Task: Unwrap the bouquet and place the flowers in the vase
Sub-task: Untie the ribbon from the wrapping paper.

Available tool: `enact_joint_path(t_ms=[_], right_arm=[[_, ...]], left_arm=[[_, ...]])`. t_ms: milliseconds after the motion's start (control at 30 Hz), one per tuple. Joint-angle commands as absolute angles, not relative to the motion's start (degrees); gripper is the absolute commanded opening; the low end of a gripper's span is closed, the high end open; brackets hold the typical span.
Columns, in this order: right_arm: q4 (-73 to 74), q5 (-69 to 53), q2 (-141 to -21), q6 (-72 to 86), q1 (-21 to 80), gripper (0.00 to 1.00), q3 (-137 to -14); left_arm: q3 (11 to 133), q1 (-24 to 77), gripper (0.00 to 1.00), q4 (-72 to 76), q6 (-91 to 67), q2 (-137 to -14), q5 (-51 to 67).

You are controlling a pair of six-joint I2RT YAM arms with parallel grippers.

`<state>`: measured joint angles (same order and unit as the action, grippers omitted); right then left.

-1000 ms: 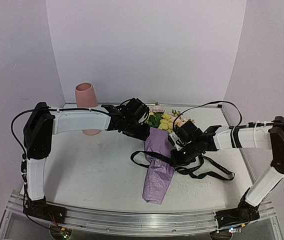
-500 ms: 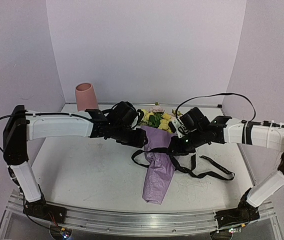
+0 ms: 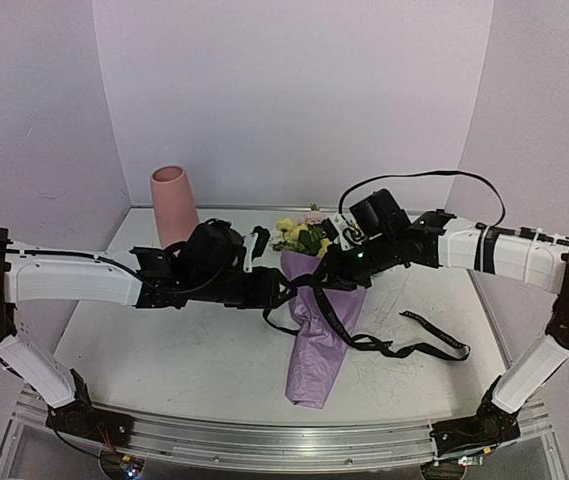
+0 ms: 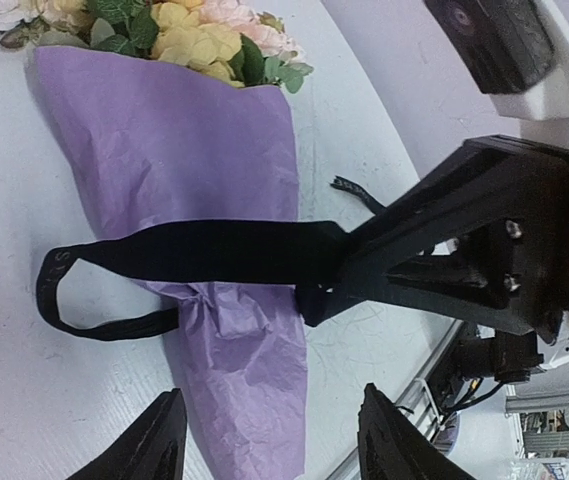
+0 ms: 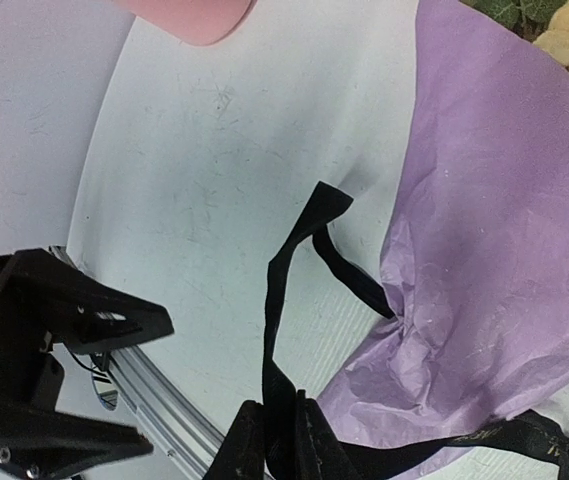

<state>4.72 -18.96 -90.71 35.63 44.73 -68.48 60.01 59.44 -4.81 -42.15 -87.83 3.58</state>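
One black ribbon (image 4: 214,250) crosses the bouquet (image 4: 184,150); the right hand (image 4: 329,275) pinches it, the left hand (image 4: 272,425) hovers opposite, open, empty.

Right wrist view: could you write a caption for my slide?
Right fingers pinch the black ribbon of the lilac-wrapped bouquet.
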Motion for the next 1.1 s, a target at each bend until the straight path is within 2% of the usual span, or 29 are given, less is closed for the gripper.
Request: enact_joint_path(t_ms=[0, 767, 800, 933, 1067], right_arm=[[2.9, -23.6, -92.1, 39.7, 45.0, 0.14, -72.3], [-2.4, -28.6, -92.4, 47.9, 45.1, 0.15, -72.5], [-2.5, -28.6, -92.2, 48.2, 45.1, 0.15, -72.3], [-2.6, -28.0, -91.7, 48.8, 45.0, 0.18, -71.9], [-2.6, -26.9, -91.0, 48.8, 45.0, 0.26, -71.2]], left_arm=[[60.6, 60.9, 0.61, 2.5, -43.4, -88.1, 5.2], [64.8, 62.0, 0.65, 9.3, -41.8, -98.4, 3.6], [65.0, 61.9, 0.63, 9.3, -41.5, -98.6, 3.5], [65.6, 62.0, 0.3, 9.4, -41.3, -98.9, 2.4], [64.7, 62.0, 0.07, 9.2, -41.5, -98.0, 2.1]])
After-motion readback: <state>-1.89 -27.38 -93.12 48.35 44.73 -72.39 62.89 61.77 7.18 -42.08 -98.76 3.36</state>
